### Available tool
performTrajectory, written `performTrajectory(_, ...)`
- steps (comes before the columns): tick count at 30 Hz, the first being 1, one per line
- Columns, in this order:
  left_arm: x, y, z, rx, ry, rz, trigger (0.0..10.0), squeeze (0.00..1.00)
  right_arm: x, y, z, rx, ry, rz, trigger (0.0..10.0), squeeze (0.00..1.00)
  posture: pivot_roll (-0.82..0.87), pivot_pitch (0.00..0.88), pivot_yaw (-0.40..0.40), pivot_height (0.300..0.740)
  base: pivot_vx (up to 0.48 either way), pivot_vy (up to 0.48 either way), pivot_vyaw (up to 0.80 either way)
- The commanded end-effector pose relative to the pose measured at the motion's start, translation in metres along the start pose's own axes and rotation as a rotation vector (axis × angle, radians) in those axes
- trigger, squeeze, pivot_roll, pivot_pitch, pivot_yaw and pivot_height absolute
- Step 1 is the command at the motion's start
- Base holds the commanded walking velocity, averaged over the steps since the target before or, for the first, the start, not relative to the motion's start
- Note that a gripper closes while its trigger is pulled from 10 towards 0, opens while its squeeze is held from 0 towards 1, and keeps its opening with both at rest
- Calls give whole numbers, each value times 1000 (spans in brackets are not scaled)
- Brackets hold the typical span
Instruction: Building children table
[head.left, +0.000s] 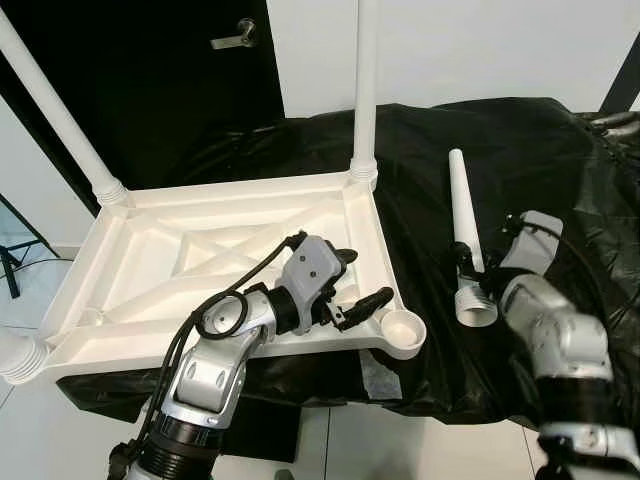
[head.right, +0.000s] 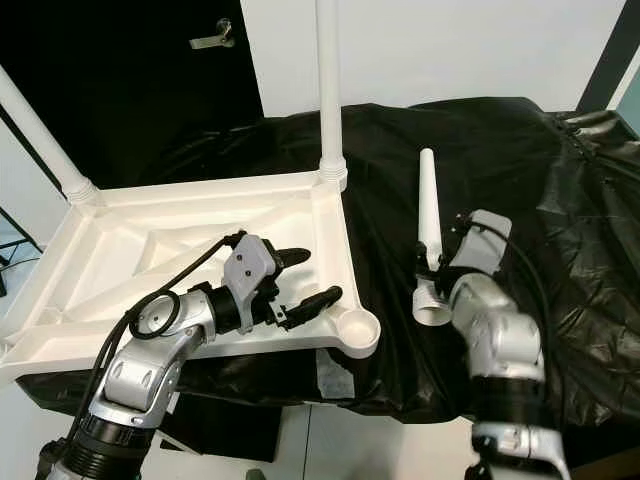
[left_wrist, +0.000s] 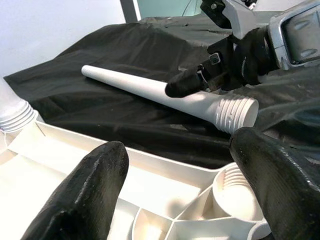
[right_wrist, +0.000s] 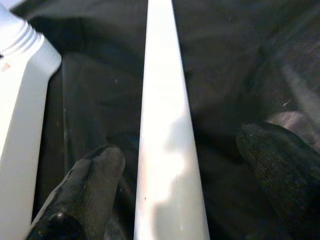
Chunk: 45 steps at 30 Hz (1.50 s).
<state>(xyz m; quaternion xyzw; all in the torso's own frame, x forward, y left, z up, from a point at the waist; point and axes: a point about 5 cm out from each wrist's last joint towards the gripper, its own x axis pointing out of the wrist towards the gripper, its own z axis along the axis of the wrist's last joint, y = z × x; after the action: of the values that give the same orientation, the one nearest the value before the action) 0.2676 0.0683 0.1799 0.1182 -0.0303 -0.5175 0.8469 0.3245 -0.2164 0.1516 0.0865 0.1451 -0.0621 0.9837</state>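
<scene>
Right hand (head.left: 470, 268), fingers spread open, straddles the loose white leg (head.left: 466, 222) near its threaded end; I cannot tell whether the fingers touch it. That leg lies flat on the black-covered bench (head.left: 520, 160), just beside the upturned white tabletop (head.left: 215, 255). My left hand (head.left: 362, 277) hovers open over the tabletop's near corner, holding nothing, close to the empty socket (head.left: 404, 330). Two fitted legs (head.left: 366, 80) stand upright at the tabletop's far corners.
</scene>
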Motion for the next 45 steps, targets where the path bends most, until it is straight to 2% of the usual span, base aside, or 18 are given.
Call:
performTrajectory(1, 1, -2, 4, 9, -8, -7, 10000, 0, 4, -2, -6, 9, 69, 12, 10000, 0, -33, 0, 44, 740, 0, 0, 0)
performTrajectory(9, 1, -4, 4, 15, -5, -14, 10000, 0, 18, -4, 2, -18, 157, 54, 10000, 0, -29, 0, 44, 740, 0, 0, 0)
performTrajectory(12, 1, -4, 6, 17, -7, -11, 10000, 0, 23, -1, 5, -38, 178, 72, 8392, 0, -21, 0, 37, 740, 0, 0, 0)
performTrajectory(13, 1, -4, 6, 18, -7, -8, 10000, 0, 25, 1, 7, -40, 201, 82, 7059, 0, -17, 0, 34, 740, 0, 0, 0)
performTrajectory(16, 1, -4, 6, 19, -8, -5, 10000, 0, 27, 2, 7, -38, 225, 91, 7059, 0, -15, 0, 32, 740, 0, 0, 0)
performTrajectory(17, 1, -5, 6, 20, -8, -2, 10000, 0, 29, 2, 7, -46, 248, 94, 8039, 0, -13, 0, 28, 740, 0, 0, 0)
performTrajectory(22, 0, -5, 7, 21, -8, 3, 10000, 0, 31, 2, 5, -36, 290, 96, 7647, 0, -11, 0, 26, 740, 0, 0, 0)
performTrajectory(24, 0, -5, 7, 25, -8, 9, 10000, 0, 34, -2, 4, 37, 371, 86, 8510, 0, -13, 0, 24, 740, 0, 0, 0)
performTrajectory(29, -1, -5, 8, 28, -9, 11, 10000, 0, 35, -7, 6, 90, 434, 72, 8235, 0, -19, 0, 25, 740, 0, 0, 0)
performTrajectory(31, -1, -4, 8, 30, -9, 11, 10000, 0, 35, -8, 8, 107, 452, 73, 9176, 0, -21, 0, 25, 740, 0, 0, 0)
performTrajectory(32, -1, -4, 8, 32, -9, 11, 10000, 0, 35, -10, 10, 119, 471, 67, 6314, 0, -23, 0, 25, 740, 0, 0, 0)
performTrajectory(34, -2, -3, 9, 34, -10, 11, 10000, 0, 35, -13, 11, 129, 488, 56, 6314, 0, -25, 0, 26, 740, 0, 0, 0)
performTrajectory(35, -2, -2, 9, 35, -10, 12, 10000, 0, 35, -16, 12, 132, 516, 45, 2667, 0, -29, 0, 27, 740, 0, 0, 0)
performTrajectory(36, -2, -2, 9, 35, -10, 12, 10000, 0, 35, -16, 12, 132, 516, 45, 2667, 0, -29, 0, 27, 740, 0, 0, 0)
performTrajectory(37, -2, -2, 9, 37, -9, 12, 10000, 0, 35, -20, 12, 122, 535, 33, 1294, 0, -32, 0, 28, 740, 0, 0, 0)
performTrajectory(38, -2, -2, 9, 37, -9, 12, 10000, 0, 35, -20, 12, 122, 535, 33, 1294, 0, -32, 0, 28, 740, 0, 0, 0)
performTrajectory(39, -2, -1, 9, 40, -8, 13, 10000, 0, 35, -22, 12, 116, 550, 21, 0, 0, -33, 0, 28, 740, 0, 0, 0)
performTrajectory(45, -1, 2, 11, 48, -12, 25, 10000, 0, 36, -24, 24, 44, 519, 22, 0, 0, -34, 0, 22, 740, 0, 0, 0)
